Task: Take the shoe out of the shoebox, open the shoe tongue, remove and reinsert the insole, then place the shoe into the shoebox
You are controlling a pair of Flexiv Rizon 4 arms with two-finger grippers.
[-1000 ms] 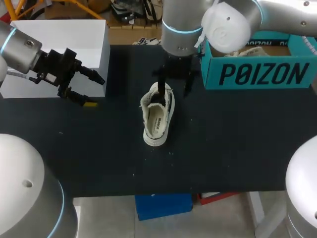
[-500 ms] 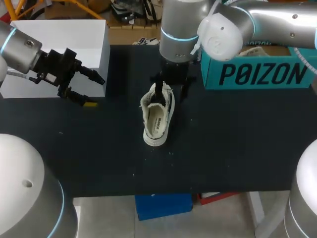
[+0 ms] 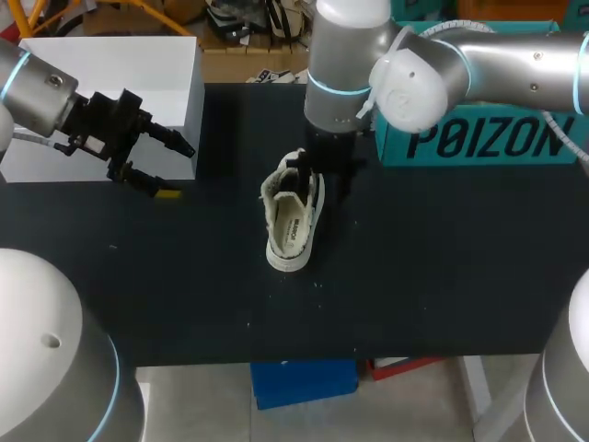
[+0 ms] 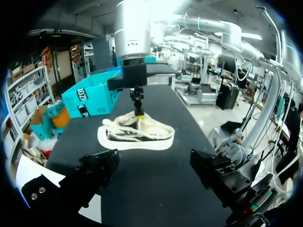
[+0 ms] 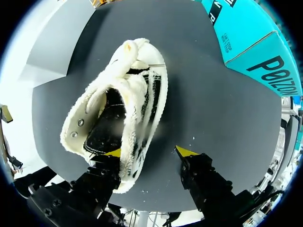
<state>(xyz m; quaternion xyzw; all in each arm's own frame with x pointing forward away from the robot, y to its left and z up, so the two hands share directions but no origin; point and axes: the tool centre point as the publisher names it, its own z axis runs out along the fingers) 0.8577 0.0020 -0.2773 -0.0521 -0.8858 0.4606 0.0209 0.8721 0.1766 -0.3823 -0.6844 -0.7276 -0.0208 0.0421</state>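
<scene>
Your shoe [image 3: 293,219] is out of the box and sitting on its sole near the middle of the table [image 3: 442,276], lying roughly along the 12-to-6 line in the head view. The teal shoebox [image 3: 479,140] is at about 2 o'clock from it, by the far edge, and a white box [image 3: 110,74] sits around 10 o'clock. Your right gripper [image 5: 149,152] hangs over the shoe's 12 o'clock end with its fingers spread. One yellow tip is down inside the shoe's opening and the other is outside over bare table, so the fluffy side wall is between them but not pinched. Your left gripper [image 3: 175,168] is around 9 o'clock from the shoe, well apart, fingers wide and holding nothing.
</scene>
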